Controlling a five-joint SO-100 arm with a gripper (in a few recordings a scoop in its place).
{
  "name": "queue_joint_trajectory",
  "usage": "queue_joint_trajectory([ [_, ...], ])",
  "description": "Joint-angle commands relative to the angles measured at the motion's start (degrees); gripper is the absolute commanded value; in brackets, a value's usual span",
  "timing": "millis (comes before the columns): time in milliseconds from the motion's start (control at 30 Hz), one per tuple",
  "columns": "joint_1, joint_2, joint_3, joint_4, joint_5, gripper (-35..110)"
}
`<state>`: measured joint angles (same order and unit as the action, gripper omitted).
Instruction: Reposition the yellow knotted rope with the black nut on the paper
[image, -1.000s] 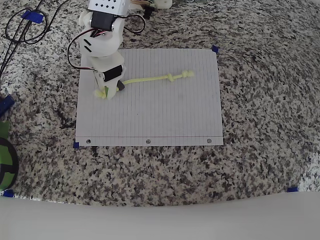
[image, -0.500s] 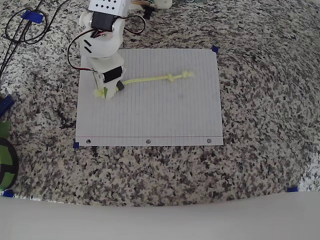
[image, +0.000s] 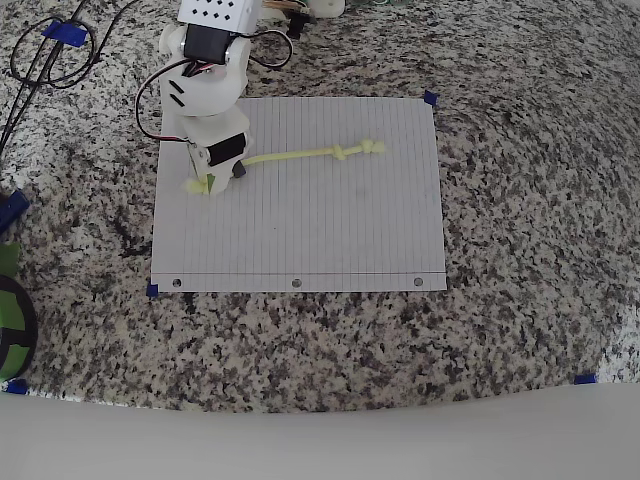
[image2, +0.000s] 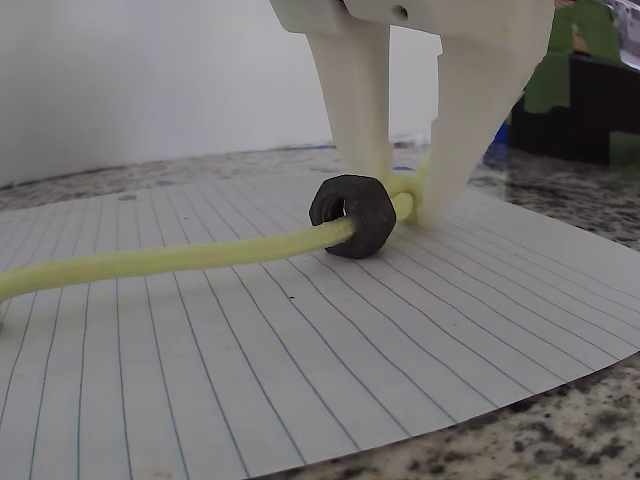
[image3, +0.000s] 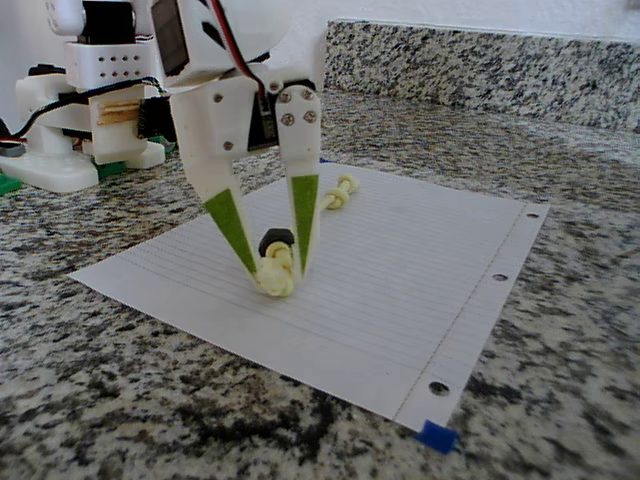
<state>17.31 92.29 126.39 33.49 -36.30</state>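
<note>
The white lined paper (image: 330, 230) lies flat on the granite counter. Across its upper half stretches the yellow knotted rope (image: 295, 156), with its far knot (image: 370, 148) toward the right. My gripper (image: 208, 183) stands over the rope's left end, near the paper's left edge. In the fixed view the gripper (image3: 275, 270) is shut on the near knot (image3: 277, 284), with the green pads (image3: 303, 205) on either side. The black nut (image3: 275, 242) sits on the rope just behind the fingers. In the wrist view the nut (image2: 355, 215) rests on the paper (image2: 300, 380) right by the gripper (image2: 410, 195).
A black looped cable (image: 50, 55) lies at the counter's top left. A green and black object (image: 10, 320) sits at the left edge. Blue tape marks (image3: 437, 436) hold the paper's corners. The arm's white base (image3: 80, 100) stands behind the paper, and a granite backsplash (image3: 480, 70) runs along the back.
My gripper has shifted slightly toward the top of the overhead view, and the rope's left end and the nut have come along with it. The far knot has barely moved.
</note>
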Motion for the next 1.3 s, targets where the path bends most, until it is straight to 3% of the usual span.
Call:
queue_joint_trajectory([
  [0,0.8,1.8,-1.7,-0.1,-0.1,0],
  [300,5.0,20.0,-1.3,-0.4,-0.6,0],
  [467,6.3,30.9,-1.4,0.9,4.2,0],
  [733,7.5,42.5,0.3,-1.6,21.6,0],
  [933,7.6,50.9,7.2,-11.4,38.1,0],
  [1267,7.7,58.0,11.9,-12.4,61.3,0],
])
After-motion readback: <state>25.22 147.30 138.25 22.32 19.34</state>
